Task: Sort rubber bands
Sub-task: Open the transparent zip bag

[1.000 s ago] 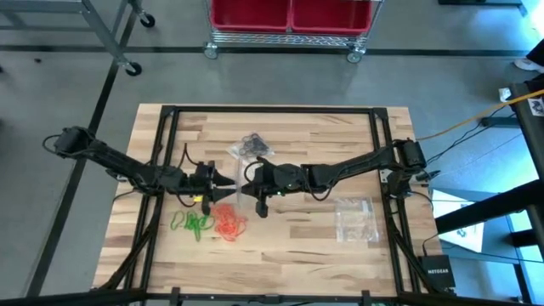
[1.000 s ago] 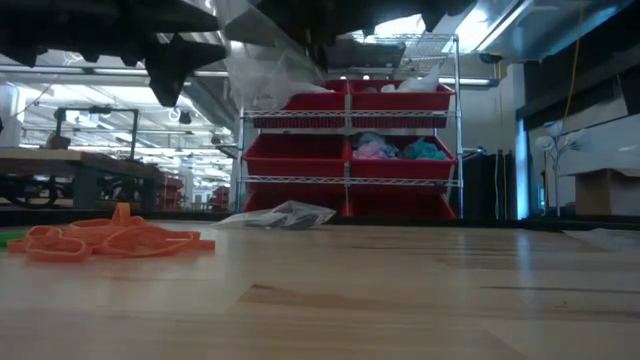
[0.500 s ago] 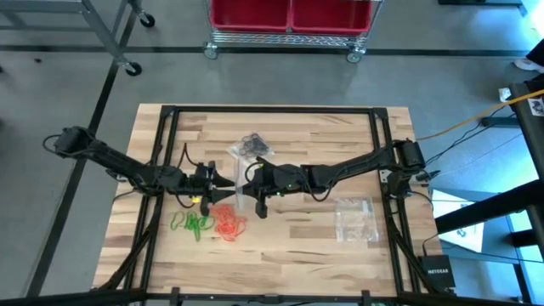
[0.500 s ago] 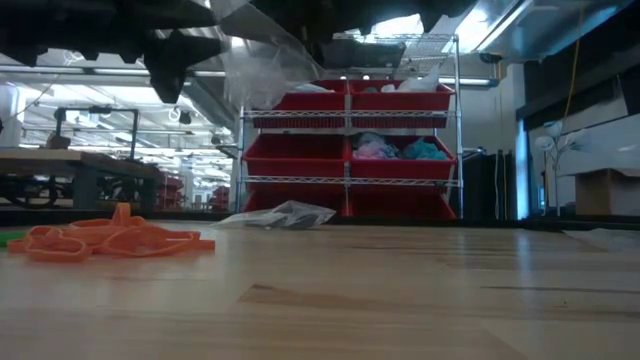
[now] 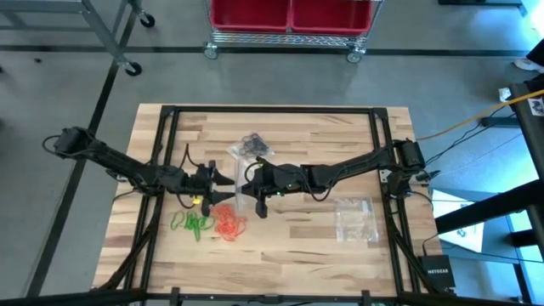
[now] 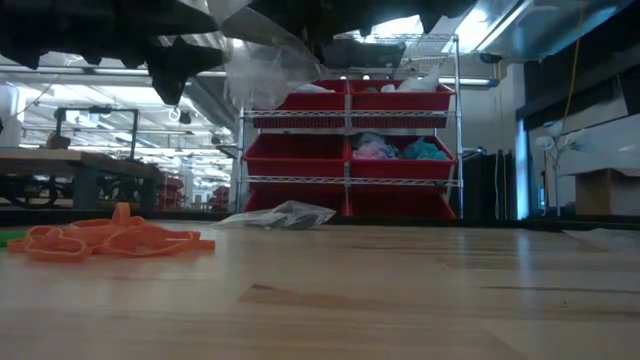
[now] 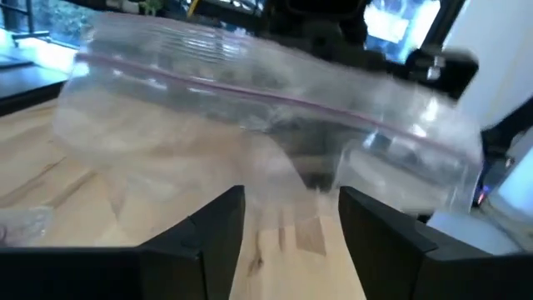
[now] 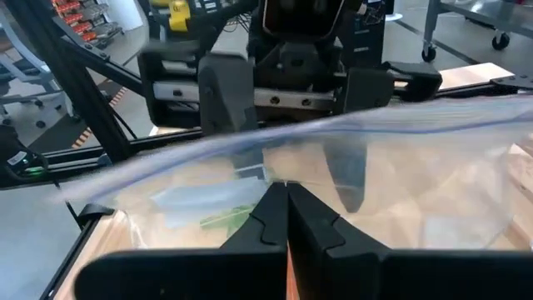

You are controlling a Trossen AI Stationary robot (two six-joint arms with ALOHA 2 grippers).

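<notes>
A clear plastic zip bag (image 5: 240, 195) hangs in mid-air over the table's middle, between my two grippers. My right gripper (image 8: 286, 190) comes from the right and is shut on it. My left gripper (image 7: 291, 196) faces it from the left, open, with its fingers at the bag's zip mouth (image 7: 275, 96). Green rubber bands (image 5: 194, 223) and orange rubber bands (image 5: 228, 223) lie in two heaps on the wood toward the near edge. Black rubber bands (image 5: 249, 144) lie with another clear bag farther back. My right gripper pinches the bag's top edge (image 8: 287, 177) between its two shut fingers, coming about level from the table's right. The bag hangs below the fingers, slack and clear of the table (image 6: 265, 70). My left gripper: I cannot tell whether its spread fingers touch the bag.
A third clear bag (image 5: 354, 217) lies flat on the right part of the table. A black frame (image 5: 170, 110) runs round the tabletop. Beyond the far edge stands a wire rack with red bins (image 6: 345, 150). Bare wood lies along the near edge.
Both arms have kept their places. In the low view the bag's hanging part has shifted and changed shape a little.
</notes>
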